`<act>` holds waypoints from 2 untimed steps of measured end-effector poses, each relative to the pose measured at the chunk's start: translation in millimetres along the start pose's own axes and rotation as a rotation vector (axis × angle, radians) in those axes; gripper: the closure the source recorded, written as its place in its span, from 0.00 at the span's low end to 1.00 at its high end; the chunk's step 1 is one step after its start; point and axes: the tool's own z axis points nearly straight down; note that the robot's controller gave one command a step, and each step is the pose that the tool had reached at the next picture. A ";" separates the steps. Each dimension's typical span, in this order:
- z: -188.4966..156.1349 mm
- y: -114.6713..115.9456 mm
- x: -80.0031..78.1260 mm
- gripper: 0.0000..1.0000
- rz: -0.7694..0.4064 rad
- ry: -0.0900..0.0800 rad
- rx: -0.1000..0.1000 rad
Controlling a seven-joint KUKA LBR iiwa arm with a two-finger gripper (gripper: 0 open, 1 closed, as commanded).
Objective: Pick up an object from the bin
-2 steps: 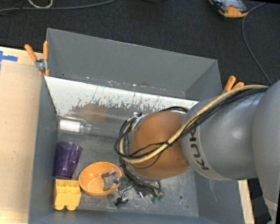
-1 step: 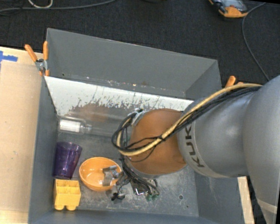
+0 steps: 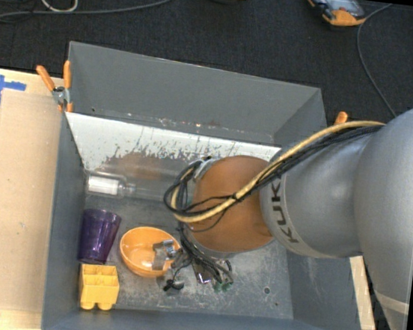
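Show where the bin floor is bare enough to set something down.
Bare: the front right corner of the bin, and the front strip right of the yellow block. Crowded: left and middle, with bottle, purple cup, orange bowl, hand.

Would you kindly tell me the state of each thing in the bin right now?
clear bottle, lying on its side
purple cup, wide end toward the back wall
orange bowl, open side up
yellow block, resting on the floor
gripper, low beside the orange bowl

What I see sitting idle, left side:
Clear bottle (image 3: 106,184) on its side, purple cup (image 3: 97,235) between it and a yellow block (image 3: 98,287).
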 end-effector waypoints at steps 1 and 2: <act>-108.1 14.7 -18.3 0.00 0.020 0.000 -0.002; -135.5 20.1 -24.8 0.00 0.063 -0.007 -0.001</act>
